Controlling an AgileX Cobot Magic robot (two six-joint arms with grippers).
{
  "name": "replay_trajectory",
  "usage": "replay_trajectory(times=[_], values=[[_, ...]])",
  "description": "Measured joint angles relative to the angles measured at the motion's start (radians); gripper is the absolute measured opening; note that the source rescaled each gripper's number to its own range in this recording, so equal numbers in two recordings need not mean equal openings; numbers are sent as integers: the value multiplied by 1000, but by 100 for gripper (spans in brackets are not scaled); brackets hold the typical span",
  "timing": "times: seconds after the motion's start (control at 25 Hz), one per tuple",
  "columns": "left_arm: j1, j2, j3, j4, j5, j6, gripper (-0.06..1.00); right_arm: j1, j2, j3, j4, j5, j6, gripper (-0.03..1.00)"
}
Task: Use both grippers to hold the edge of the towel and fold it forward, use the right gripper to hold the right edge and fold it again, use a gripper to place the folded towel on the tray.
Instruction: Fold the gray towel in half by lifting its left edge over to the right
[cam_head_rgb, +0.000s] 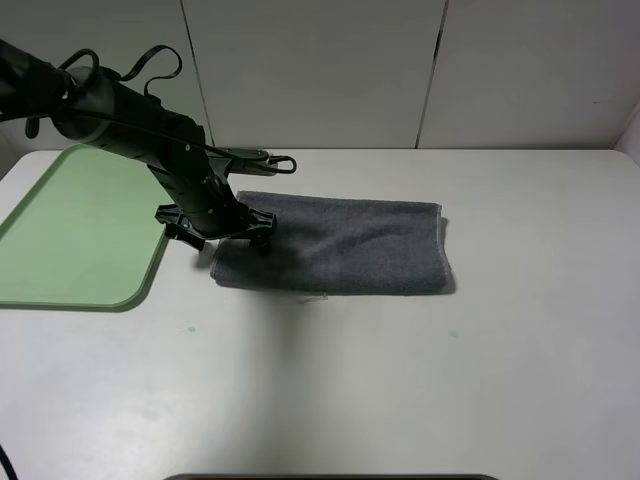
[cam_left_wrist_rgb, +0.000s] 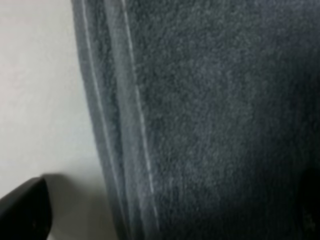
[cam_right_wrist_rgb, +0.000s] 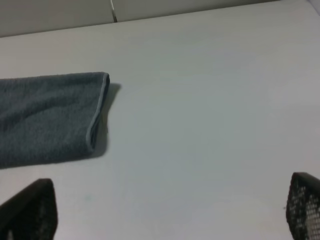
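**Left jaws spread at towel's left end; right arm off the overhead shot**

- Towel: dark grey, folded into a long strip, flat on the white table, centre of the overhead frame, just right of the tray. No part on the tray.
- Tray: light green, left of frame, cut off by the left edge and partly covered by the arm.
- Left gripper: down at the strip's left end, touching or nearly touching the cloth. Hard to read from overhead, black on dark grey, tips lost in shadow.
- Left wrist view: blurred close-up, mostly terry. Stacked layers with thin pale hem lines running top to bottom. One black fingertip in the lower left corner, over bare table beside the fold. Other finger only a dark smudge at the lower right edge. Jaws spread wide, nothing clamped.
- Right gripper: only in its own wrist view. Two black fingertips in the lower corners, both cropped, set far apart, released, over bare table. Towel's folded end in the left of that frame, well apart from the tips.
- Loose black cables looped above the left arm, upper left.
- Dark strip at the overhead frame's bottom edge: cropped, cannot identify.
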Motion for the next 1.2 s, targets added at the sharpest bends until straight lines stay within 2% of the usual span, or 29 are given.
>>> replay_trajectory(times=[0.2,0.32,0.72,0.8,1.08,1.2], values=[[0,17,-10,5,-8,4,97,0,0,0,1,0,0,100],[0,23,-16,7,-20,5,88,0,0,0,1,0,0,100],[0,32,-16,-17,-68,-79,21,0,0,0,1,0,0,100],[0,33,-16,-19,-70,-82,11,0,0,0,2,0,0,100],[0,33,-21,-20,-52,-84,11,0,0,0,3,0,0,100],[0,20,-21,-17,-7,-79,11,0,0,0,4,0,0,100]])
